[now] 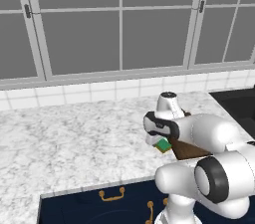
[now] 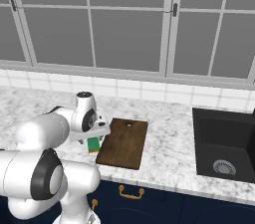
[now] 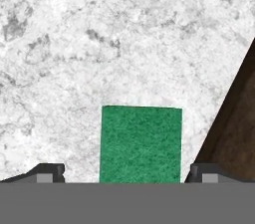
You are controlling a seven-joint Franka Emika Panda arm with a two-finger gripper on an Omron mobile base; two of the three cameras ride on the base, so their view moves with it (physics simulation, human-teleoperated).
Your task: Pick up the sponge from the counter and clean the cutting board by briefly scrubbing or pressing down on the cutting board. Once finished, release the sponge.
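A broad white-and-grey marbled stone worktop runs beneath a white tiled backsplash and grey-paned windows with pale frames, above dark navy cabinets with brass handles. The white arm reaches forward from the lower right, its end effector lowered over a small rectangular sponge, green on top with a yellow layer beneath; whether the fingers touch the sponge cannot be told. Just right of the sponge lies a flat dark brown wooden cutting board, mostly hidden by the arm, and a black sink area occupies the right edge.

Green sponge flat on marbled counter, prob. just beside dk brown cutting board.
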